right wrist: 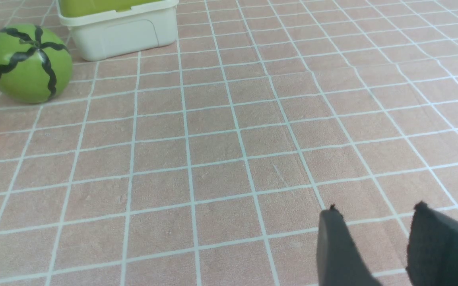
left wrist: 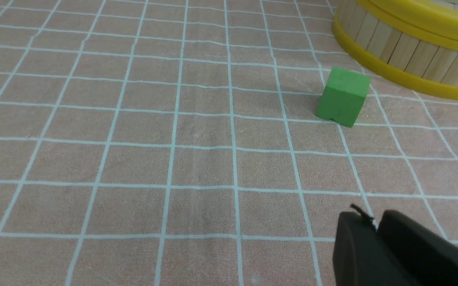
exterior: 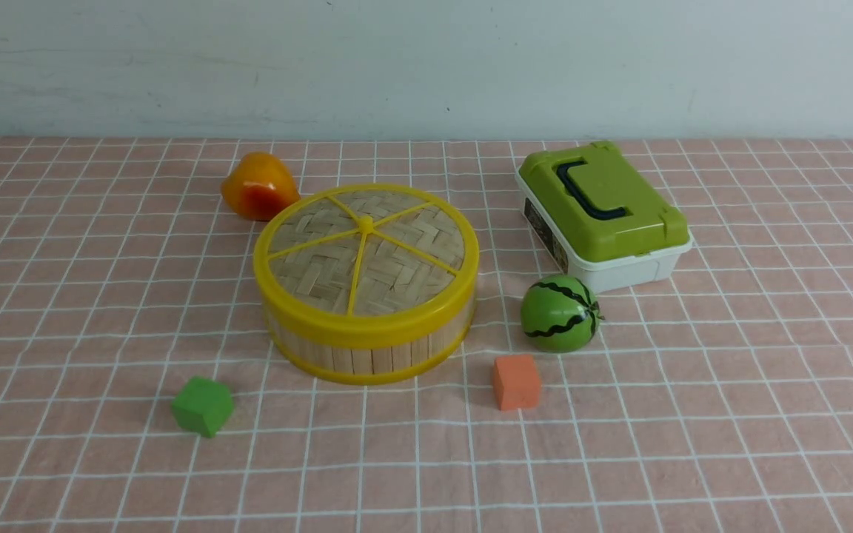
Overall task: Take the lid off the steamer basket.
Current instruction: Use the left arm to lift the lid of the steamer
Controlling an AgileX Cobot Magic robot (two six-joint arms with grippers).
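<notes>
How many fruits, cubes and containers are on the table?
Toy fruits: 2, orange-yellow fruit and watermelon
Cubes: 2, green cube and orange cube
Containers: 2, steamer basket with its lid and green-lidded box
Total: 6

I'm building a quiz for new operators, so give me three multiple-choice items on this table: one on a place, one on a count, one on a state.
1. Place: the watermelon toy lies
A) against the back wall
B) just in front of the white box
C) on top of that box

2. Count: how many cubes are on the cloth?
A) one
B) two
C) three

3. State: the lid is
A) on the steamer basket
B) flat on the cloth
C) leaning against the box

Answers:
1 B, the front view shows it by the box's near corner.
2 B, one green cube and one orange cube.
3 A, its yellow rim caps the slatted wall.
</notes>
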